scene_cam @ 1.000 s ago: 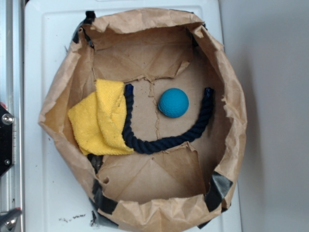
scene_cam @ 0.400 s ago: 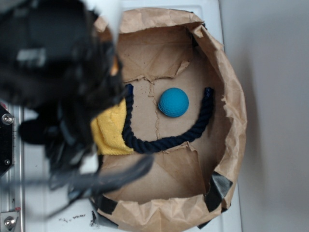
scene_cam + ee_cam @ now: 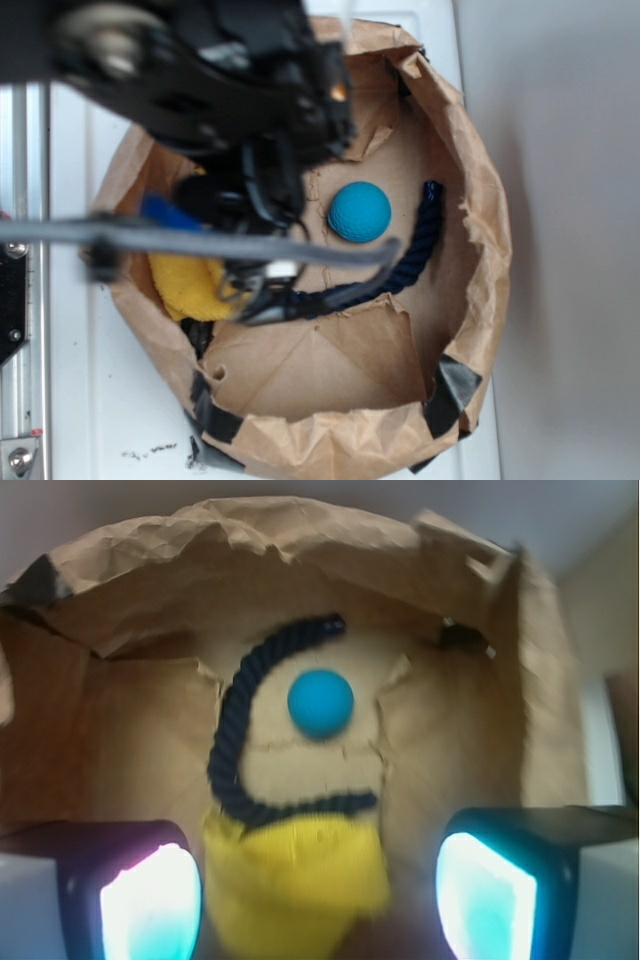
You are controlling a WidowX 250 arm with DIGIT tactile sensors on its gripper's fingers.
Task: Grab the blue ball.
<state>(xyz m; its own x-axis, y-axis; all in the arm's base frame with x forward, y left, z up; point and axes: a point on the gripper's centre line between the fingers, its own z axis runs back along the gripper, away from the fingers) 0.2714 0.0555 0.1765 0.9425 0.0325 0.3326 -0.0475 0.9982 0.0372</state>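
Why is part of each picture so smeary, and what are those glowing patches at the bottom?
Exterior view: the dark arm is motion-blurred and close to the lens, while the blue ball and paper bag stay sharp. Wrist view: everything is slightly soft, the ball and rope still readable; the glowing cyan patches are the tool fingers, bright with glare and out of focus.

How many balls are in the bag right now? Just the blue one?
1. The blue ball sits on the floor of the paper bag, inside the curve of the dark rope, beyond the yellow cloth. The arm hides part of the bag in the exterior view.
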